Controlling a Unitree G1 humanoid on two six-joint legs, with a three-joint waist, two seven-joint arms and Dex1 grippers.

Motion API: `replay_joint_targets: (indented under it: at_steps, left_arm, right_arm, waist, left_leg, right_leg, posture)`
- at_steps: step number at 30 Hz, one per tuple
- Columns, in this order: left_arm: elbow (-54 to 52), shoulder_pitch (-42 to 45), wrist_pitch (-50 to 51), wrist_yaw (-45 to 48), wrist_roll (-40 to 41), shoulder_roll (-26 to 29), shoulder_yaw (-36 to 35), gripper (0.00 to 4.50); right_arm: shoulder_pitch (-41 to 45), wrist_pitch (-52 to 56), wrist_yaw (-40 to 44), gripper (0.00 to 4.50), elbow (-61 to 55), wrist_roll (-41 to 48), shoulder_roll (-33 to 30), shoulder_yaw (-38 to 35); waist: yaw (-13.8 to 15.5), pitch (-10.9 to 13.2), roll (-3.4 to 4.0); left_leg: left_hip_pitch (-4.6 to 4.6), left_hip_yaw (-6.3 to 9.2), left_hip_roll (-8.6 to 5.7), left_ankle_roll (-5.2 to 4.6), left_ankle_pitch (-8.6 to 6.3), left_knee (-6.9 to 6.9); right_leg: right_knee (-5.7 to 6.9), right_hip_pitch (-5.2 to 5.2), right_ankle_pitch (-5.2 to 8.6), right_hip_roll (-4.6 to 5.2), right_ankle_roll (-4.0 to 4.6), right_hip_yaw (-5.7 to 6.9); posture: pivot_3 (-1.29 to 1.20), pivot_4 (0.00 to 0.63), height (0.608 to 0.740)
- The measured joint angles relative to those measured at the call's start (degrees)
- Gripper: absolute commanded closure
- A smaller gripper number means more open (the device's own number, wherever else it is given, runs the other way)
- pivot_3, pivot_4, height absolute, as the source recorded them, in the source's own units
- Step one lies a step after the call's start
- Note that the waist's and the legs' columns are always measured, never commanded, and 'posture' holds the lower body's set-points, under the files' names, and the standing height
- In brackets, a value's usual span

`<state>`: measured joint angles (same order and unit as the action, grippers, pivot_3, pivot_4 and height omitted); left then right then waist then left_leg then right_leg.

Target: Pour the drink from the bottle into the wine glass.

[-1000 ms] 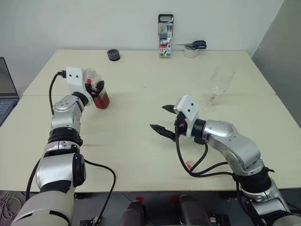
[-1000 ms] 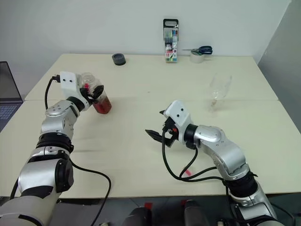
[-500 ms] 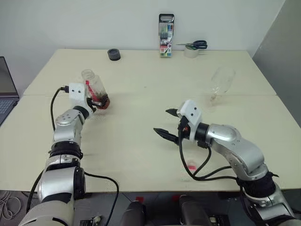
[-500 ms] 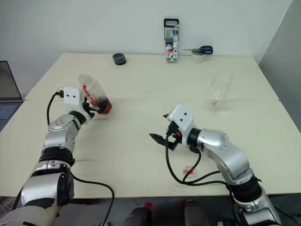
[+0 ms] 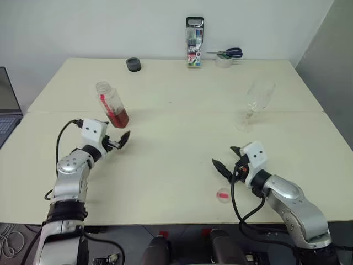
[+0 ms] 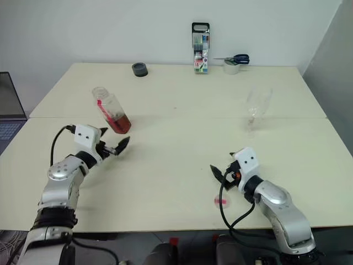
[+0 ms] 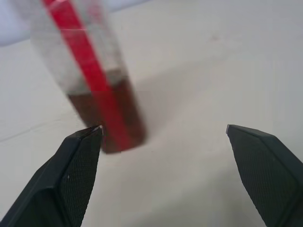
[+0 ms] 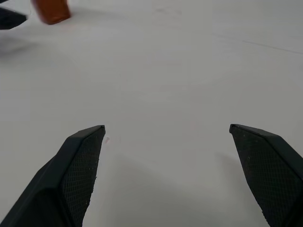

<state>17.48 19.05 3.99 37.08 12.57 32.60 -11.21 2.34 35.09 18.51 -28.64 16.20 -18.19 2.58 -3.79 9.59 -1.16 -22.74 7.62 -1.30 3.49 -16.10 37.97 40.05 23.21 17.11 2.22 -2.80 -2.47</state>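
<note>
While the left gripper (image 5: 122,138) hangs low over the desk (image 5: 176,165) with its jaws released and nothing between them, the one bottle (image 5: 112,105) stands just beyond those jaws, upright, uncapped, with the drink (image 5: 118,117) pooled reddish-brown in its lower part. The left wrist view shows the bottle close ahead of the jaws, off toward one finger, its red label strip running down the side and its neck cut off by the frame. Further right, the right gripper (image 5: 227,159) also has its jaws released and empty. Just beside and below it, a small pink cap (image 5: 223,194) lies on the desk, seen from the head camera. The right wrist view catches the bottle's dark base (image 8: 50,10) far ahead of the jaws, with the tip of the other gripper at the frame's edge. The one wine glass (image 5: 255,102) stands well beyond the right jaws; it is so clear that I cannot tell whether it holds any liquid. Along the far edge sit one dark round object (image 5: 133,64), one pack of pens (image 5: 194,42), one pair of scissors (image 5: 227,53) on a tape roll (image 5: 223,62).
</note>
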Motion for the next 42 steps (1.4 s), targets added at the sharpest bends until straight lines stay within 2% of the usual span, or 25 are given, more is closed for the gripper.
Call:
replay_joint_targets:
  at_steps: [4, 12, 24, 27, 32, 37, 38, 42]
  left_arm:
    - [-7.36, -2.09, 4.57, 7.0, 3.03, 1.88, 2.34, 0.03]
    - [-19.45, -0.27, 15.07, 20.16, 10.22, 4.47, 8.68, 0.03]
    - [-19.86, 3.78, 16.6, 22.47, 10.86, 5.01, 9.78, 0.03]
    - [-19.86, 4.13, 16.72, 22.51, 10.86, 4.98, 9.81, 0.0]
    - [-19.86, 4.31, 16.77, 22.49, 10.87, 4.98, 9.81, 0.0]
    - [-19.86, 4.3, 16.75, 22.01, 10.86, 4.98, 9.75, 0.0]
    - [-19.86, 4.3, 16.75, 21.82, 10.86, 4.94, 9.75, 0.0]
    - [-20.12, 3.93, 17.82, 18.53, 10.96, 4.64, 8.74, 0.0]
  right_arm:
    - [2.71, -3.52, -6.19, 0.0, 4.28, -3.94, 3.23, -2.3]
    - [16.16, -13.57, -13.44, 0.0, 25.59, -7.03, 7.23, -8.69]
    - [34.71, -28.19, -13.6, 0.0, 57.37, -8.23, 6.95, -12.43]
    - [37.65, -31.96, -13.71, 0.6, 63.93, -8.25, 6.65, -13.14]
    - [39.45, -35.21, -13.39, 2.4, 69.62, -8.27, 6.04, -13.29]
    - [39.62, -36.04, -11.22, 4.17, 70.18, -8.26, 5.95, -12.79]
    - [39.62, -36.06, -10.97, 4.37, 70.18, -8.29, 5.91, -12.7]
    - [38.82, -36.02, -7.77, 4.36, 67.5, -8.81, 6.14, -10.25]
  waist:
    - [0.56, 0.0, 0.0]
    - [0.46, 0.02, 0.04]
    - [-0.79, 0.04, 0.08]
    - [-0.94, 0.04, 0.08]
    - [-1.14, 0.04, 0.1]
    - [-1.14, 0.05, 0.1]
    - [-1.15, 0.05, 0.1]
    - [-1.23, 0.08, 0.15]
  left_leg:
    - [0.08, -0.07, -0.01, -0.02, -0.01, 0.01]
    - [0.1, -0.33, 0.0, -0.01, 0.0, -0.04]
    - [0.16, -0.53, 0.02, -0.01, 0.0, -0.05]
    - [0.16, -0.53, 0.02, 0.0, 0.0, -0.05]
    - [0.16, -0.55, 0.03, 0.12, 0.07, -0.06]
    - [0.15, -0.54, 0.02, 0.13, 0.07, -0.05]
    - [0.15, -0.54, 0.02, 0.13, 0.08, -0.05]
    - [0.15, -0.54, 0.04, 0.12, 0.07, -0.07]
  right_leg:
    - [0.0, -0.06, 0.0, -0.03, 0.0, -0.02]
    - [0.01, -0.05, 0.0, -0.06, 0.0, -0.03]
    - [0.04, -0.05, -0.01, -0.06, 0.01, -0.12]
    - [0.03, -0.05, -0.01, -0.06, 0.01, -0.13]
    - [0.03, -0.05, -0.01, -0.06, 0.01, -0.16]
    - [0.03, -0.05, -0.01, -0.05, 0.01, -0.16]
    - [0.03, -0.05, -0.01, -0.05, 0.01, -0.16]
    - [0.04, -0.02, -0.01, -0.06, 0.01, -0.16]
  posture:
    - [0.0, 0.15, 0.74]
    - [0.0, 0.15, 0.74]
    - [0.0, 0.15, 0.74]
    - [0.0, 0.15, 0.74]
    - [0.0, 0.15, 0.74]
    - [0.0, 0.15, 0.74]
    - [0.0, 0.15, 0.74]
    - [0.0, 0.15, 0.74]
